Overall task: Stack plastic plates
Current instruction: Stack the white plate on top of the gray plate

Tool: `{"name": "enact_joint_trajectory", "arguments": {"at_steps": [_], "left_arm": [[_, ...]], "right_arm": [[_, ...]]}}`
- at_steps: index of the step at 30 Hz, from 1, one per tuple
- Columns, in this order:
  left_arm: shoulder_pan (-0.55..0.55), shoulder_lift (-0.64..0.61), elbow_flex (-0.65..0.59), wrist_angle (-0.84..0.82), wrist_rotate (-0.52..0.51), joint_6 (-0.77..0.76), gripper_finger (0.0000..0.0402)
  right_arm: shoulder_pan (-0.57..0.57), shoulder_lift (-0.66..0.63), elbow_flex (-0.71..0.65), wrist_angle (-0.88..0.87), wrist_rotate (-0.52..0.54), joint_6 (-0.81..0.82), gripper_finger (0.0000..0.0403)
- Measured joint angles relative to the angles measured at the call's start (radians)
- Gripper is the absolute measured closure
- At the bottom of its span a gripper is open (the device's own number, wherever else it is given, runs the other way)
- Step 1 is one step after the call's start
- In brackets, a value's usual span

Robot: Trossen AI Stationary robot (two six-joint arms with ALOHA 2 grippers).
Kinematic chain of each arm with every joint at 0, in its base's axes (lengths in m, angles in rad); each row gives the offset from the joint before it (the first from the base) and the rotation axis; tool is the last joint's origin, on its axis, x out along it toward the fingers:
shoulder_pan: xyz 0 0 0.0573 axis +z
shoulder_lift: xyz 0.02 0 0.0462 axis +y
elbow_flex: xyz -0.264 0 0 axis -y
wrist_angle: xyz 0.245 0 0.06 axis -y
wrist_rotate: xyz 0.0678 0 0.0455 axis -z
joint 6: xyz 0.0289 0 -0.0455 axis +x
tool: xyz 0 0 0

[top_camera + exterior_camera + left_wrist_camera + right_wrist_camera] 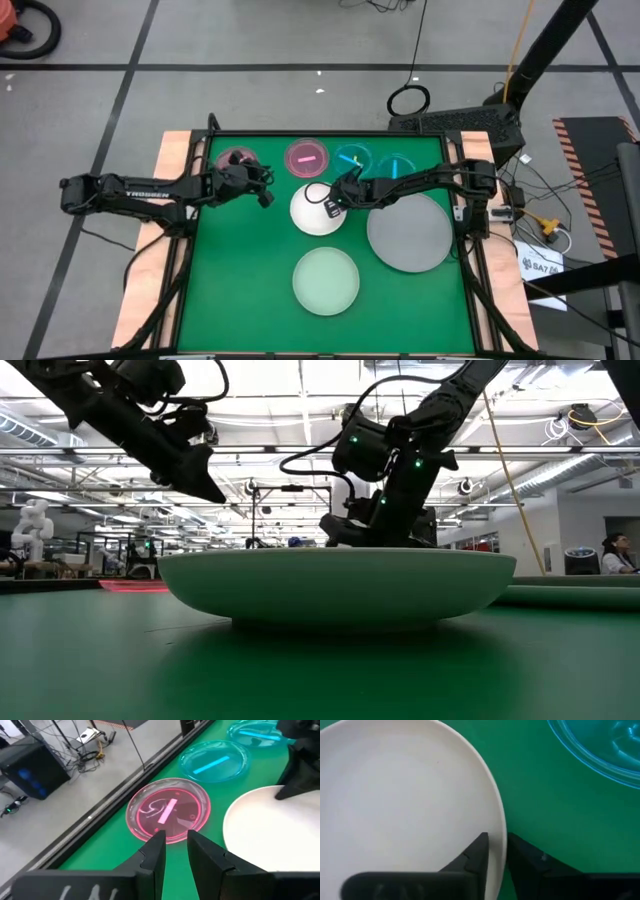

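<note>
A white plate [312, 212] lies flat on the green table near its middle, and my right gripper [332, 207] is closing on its right rim. My left gripper [268, 192] hovers left of the white plate with a narrow gap between its fingers [176, 837] and nothing in it. Just beyond it lies a pink plate [169, 810]. Along the far edge lie two pink plates [236, 158] [306, 158] and two blue plates [352, 158] [397, 165]. A grey plate [409, 232] lies at the right and a pale green plate [325, 280] at the near middle. My right gripper has the white plate's rim [499, 827] between its two fingers, one finger [479, 851] over the plate's inside and the other [520, 852] outside the edge. The fingers slant down from the table's right side. The plate sits level on the table.
The blue plate [600, 745] lies close beyond the right gripper. In the low view the pale green plate [340, 585] fills the foreground and hides the white one. Bare green table shows at the near left and the near right corners.
</note>
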Motion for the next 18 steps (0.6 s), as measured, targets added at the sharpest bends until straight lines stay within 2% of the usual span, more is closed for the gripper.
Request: {"name": "enact_joint_trajectory", "arguments": {"at_steps": [5,10,18], "left_arm": [[-0.024,-0.012,0.0,-0.046,0.0,-0.004,0.0314],[-0.039,-0.074,0.0,-0.082,-0.001,-0.033,0.0314],[-0.118,-0.257,0.0,-0.157,-0.001,-0.068,0.0314]], "right_arm": [[-0.002,0.0,0.0,0.027,0.002,-0.011,0.0394],[-0.02,-0.006,-0.001,0.103,-0.031,-0.066,0.0394],[-0.031,-0.101,-0.001,0.091,-0.055,-0.135,0.0398]]}}
